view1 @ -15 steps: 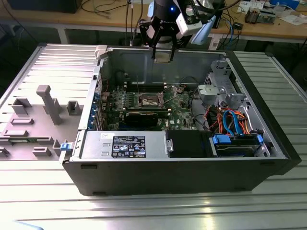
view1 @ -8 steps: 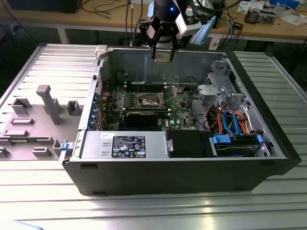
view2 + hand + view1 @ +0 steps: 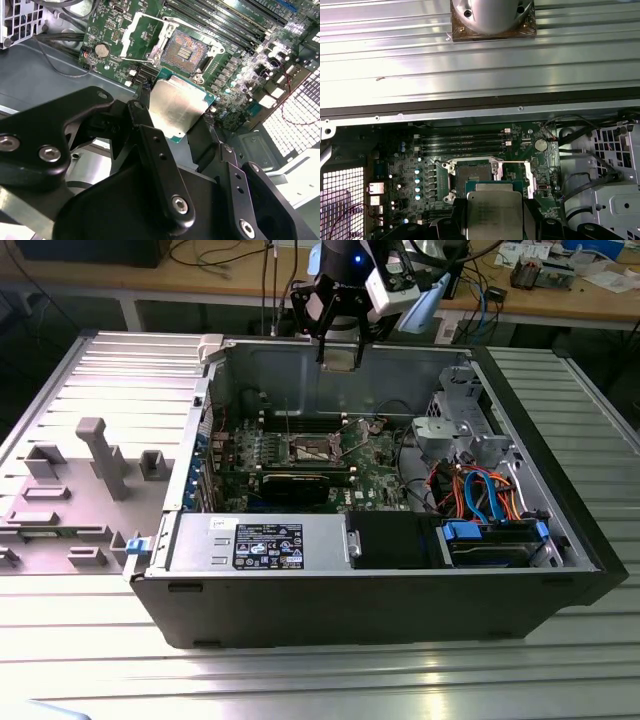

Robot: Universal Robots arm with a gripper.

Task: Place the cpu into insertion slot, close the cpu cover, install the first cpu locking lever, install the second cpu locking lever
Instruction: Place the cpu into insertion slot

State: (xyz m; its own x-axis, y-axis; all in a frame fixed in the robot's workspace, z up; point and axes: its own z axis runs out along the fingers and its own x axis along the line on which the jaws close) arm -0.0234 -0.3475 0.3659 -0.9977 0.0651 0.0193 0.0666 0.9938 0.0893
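Your gripper point(image 3: 176, 116) is clamped on the cpu point(image 3: 177, 102), one finger on each of two opposite edges, metal top facing the second wrist camera. The chip looks level in the grip, as far as both wrist views show.

In the exterior view the gripper point(image 3: 340, 352) hangs above the open case point(image 3: 400, 610), at about the height of its far wall. The cpu is well above the board point(image 3: 240, 60), touching nothing but the fingers.

Below it, the insertion slot point(image 3: 184, 49) is bare, contact field exposed, nothing seated in it. In the first wrist view the cpu point(image 3: 494, 212) sits just short of the slot point(image 3: 472, 175), so it's roughly lined up but off to one side.

The cpu cover point(image 3: 128, 34) is flipped open beside the slot, with the board visible through its window.

Progress, my read: early in step one. The chip is picked but not placed. The cover is not closed, so neither lever can be installed yet. All four steps are left.
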